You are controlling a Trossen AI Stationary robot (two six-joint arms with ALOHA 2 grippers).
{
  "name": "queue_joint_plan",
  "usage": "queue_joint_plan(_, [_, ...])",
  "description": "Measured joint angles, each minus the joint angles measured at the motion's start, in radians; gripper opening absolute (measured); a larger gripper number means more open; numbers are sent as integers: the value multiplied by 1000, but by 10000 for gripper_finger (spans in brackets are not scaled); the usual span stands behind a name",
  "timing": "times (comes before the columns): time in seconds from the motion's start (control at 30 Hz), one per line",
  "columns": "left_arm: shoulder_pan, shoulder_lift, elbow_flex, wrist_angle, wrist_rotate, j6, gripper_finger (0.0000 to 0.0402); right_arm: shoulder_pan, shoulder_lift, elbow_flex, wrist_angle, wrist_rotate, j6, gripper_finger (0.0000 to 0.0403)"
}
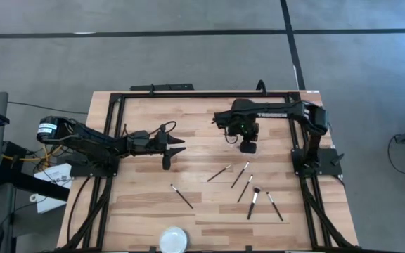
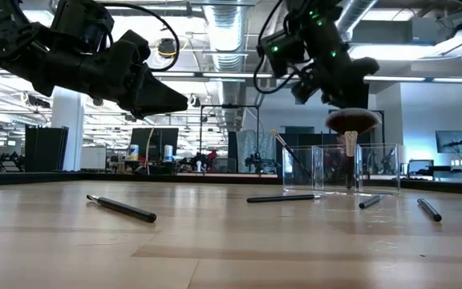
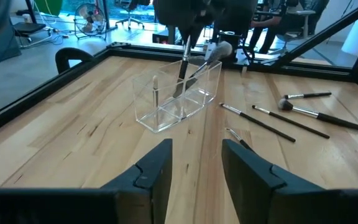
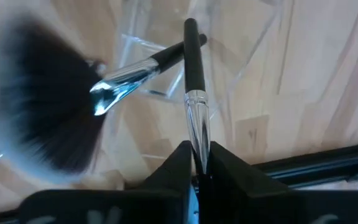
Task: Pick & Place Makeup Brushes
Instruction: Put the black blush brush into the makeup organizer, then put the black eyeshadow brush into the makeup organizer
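Note:
My right gripper [image 4: 197, 154] hovers above the clear holder [image 3: 166, 115] at the table's far middle, shut on a dark brush with a silver ferrule [image 4: 196, 112]. A fluffy dark-headed brush [image 4: 135, 71] leans inside the holder; its head [image 2: 351, 120] sticks out above the rim. Several slim brushes lie flat on the wood nearer the front: one [image 1: 182, 196] alone to the left, the others [image 1: 245, 188] grouped right of the middle. My left gripper [image 3: 196, 146] is open, held above the table left of the holder [image 1: 176, 145], and touches nothing. My right gripper pinches the brush between its two fingers at the ferrule end [image 4: 197, 140], coming from above and pointing down. The brush hangs upright below the fingers. Its dark handle end [image 4: 191, 31] reaches down into the clear holder; whether it touches the bottom I cannot tell.
A round white dish [image 1: 174, 239] sits at the near edge. A black frame [image 1: 188, 93] borders the far side and both flanks of the wooden table. Bare wood lies between my left gripper and the holder.

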Motion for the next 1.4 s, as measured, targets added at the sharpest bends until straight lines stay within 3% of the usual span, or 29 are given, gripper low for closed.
queue_joint_plan(0.23, [-1,0,0,1,80,-4,136,-10,38,4,0,29,20,119])
queue_joint_plan(0.43, [-3,0,0,-6,323,42,136,16,31,27,-2,27,30,158])
queue_joint_plan(0.6, [-19,13,0,-132,469,65,136,65,28,137,-1,24,80,170])
queue_joint_plan(0.8, [-132,99,-2,-168,485,136,144,142,28,318,0,50,87,168])
queue_joint_plan(0.97, [-203,204,-2,-87,464,133,176,205,26,436,50,55,180,164])
queue_joint_plan(1.2, [-249,377,26,29,462,133,214,298,34,457,166,54,210,166])
queue_joint_plan(1.4, [-263,469,36,55,464,163,209,362,22,457,168,54,252,151])
